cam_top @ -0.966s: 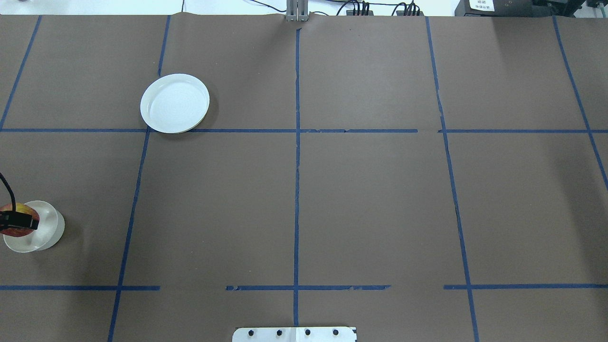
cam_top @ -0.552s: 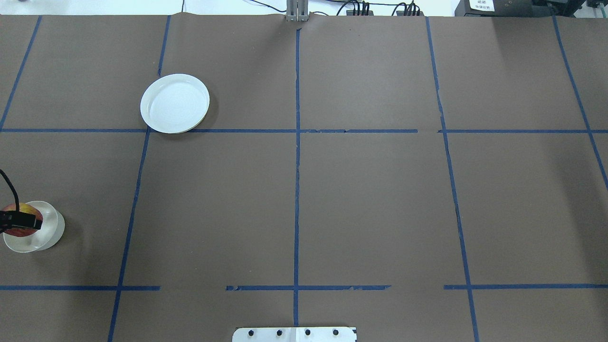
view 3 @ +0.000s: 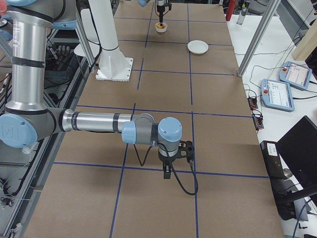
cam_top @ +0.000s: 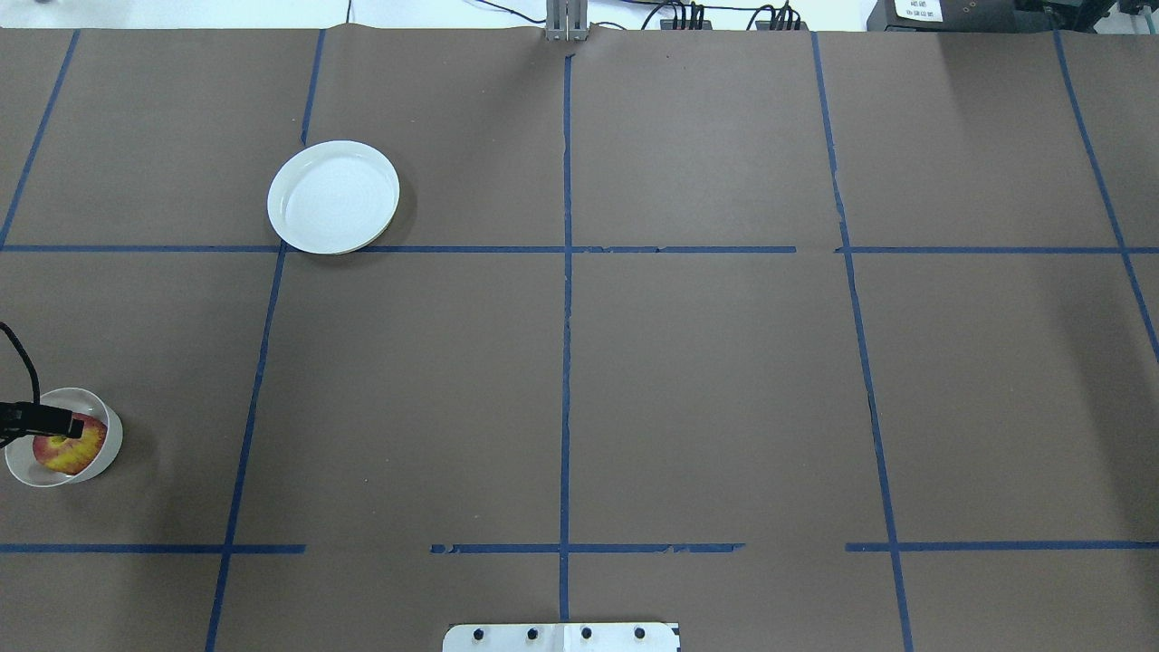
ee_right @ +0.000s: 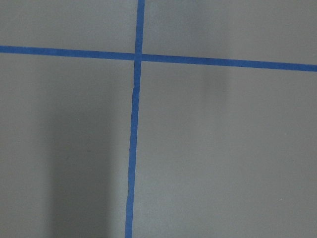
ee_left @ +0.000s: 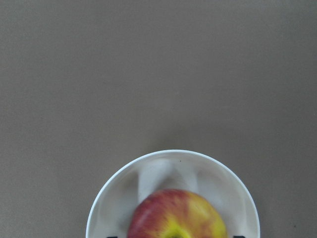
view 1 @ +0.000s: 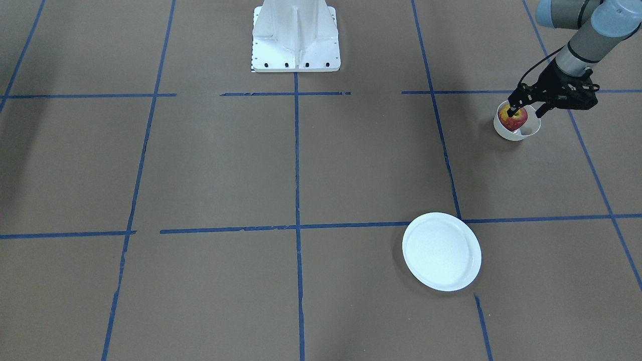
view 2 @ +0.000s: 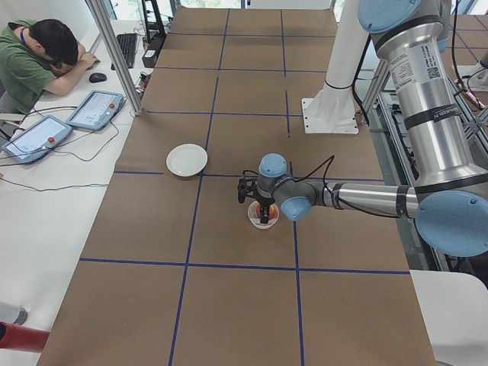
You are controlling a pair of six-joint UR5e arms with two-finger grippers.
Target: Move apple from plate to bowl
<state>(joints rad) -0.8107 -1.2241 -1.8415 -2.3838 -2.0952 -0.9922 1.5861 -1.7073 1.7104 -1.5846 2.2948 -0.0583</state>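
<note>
The red-and-yellow apple (view 1: pixel 514 119) lies inside the small cream-white bowl (view 1: pixel 531 131) at the table's left edge. It also shows in the overhead view (cam_top: pixel 68 444) and in the left wrist view (ee_left: pixel 176 213). My left gripper (view 1: pixel 525 110) hangs just above the bowl, open, with its fingers spread wider than the apple and not holding it. The flat white plate (cam_top: pixel 333 195) sits empty farther out on the left half. My right gripper (view 3: pixel 168 171) shows only in the exterior right view, low over bare table, and it is open.
Brown paper with blue tape lines covers the table. The robot's white base (view 1: pixel 296 35) stands at the near middle edge. An operator (view 2: pixel 38 61) sits at a side desk with tablets (view 2: pixel 95 109), away from the arms.
The apple has left my left gripper and now rests lower, inside the bowl. The gripper's fingers have spread apart above it.
</note>
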